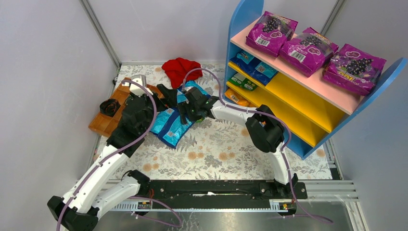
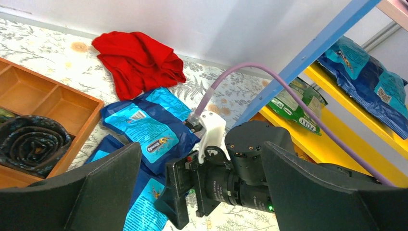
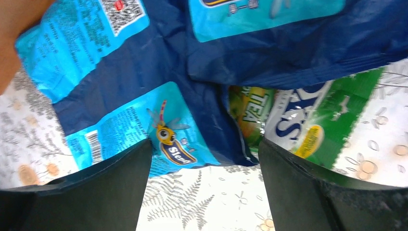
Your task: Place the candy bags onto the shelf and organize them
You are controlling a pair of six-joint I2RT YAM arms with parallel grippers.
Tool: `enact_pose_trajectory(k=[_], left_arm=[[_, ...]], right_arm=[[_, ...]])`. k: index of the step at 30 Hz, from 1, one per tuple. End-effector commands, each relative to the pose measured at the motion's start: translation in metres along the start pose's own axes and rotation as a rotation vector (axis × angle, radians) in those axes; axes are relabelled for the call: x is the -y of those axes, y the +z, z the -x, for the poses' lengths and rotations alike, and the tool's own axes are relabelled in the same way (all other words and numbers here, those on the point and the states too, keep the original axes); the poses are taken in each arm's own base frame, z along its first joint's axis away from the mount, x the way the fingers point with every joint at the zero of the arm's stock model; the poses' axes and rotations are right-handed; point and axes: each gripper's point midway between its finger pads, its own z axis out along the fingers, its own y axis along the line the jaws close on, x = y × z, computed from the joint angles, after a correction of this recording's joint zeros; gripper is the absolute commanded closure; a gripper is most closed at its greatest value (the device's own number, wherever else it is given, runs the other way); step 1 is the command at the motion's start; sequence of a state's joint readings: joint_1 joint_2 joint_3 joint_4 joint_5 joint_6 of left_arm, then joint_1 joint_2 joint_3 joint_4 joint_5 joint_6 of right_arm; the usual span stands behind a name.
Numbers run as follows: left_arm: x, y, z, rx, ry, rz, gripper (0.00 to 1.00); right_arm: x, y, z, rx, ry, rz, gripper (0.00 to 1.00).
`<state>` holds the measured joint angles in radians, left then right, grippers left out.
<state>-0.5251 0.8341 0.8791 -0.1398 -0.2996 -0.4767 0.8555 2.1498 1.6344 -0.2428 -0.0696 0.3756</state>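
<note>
Three magenta bags [image 1: 272,32], one shelf [image 1: 294,92]

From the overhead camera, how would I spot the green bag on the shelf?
Find the blue-sided shelf on the right. At the left end of one of its yellow boards lies the green bag. One board higher lies a blue bag, one lower an orange bag; it is the shelf's only green one.

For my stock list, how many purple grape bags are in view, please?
3 bags in a row on the shelf's pink top board: left, middle, right. None looks hidden.
</note>
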Motion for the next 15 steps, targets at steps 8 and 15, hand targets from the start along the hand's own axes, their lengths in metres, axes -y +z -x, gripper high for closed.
enact_pose_trajectory(k=[8, 15], left_arm=[[-0.014, -0.033, 0.066, 0.227, -0.011, 0.087, 0.01], [-0.013, -0.033, 0.060, 0.217, 0.000, 0.089, 0.01]], right_arm=[[0.041, -0.034, 0.072, 0.125, -0.240, -0.333, 0.10], [0.025, -0.011, 0.075, 0.119, -0.520, -0.359, 0.07]])
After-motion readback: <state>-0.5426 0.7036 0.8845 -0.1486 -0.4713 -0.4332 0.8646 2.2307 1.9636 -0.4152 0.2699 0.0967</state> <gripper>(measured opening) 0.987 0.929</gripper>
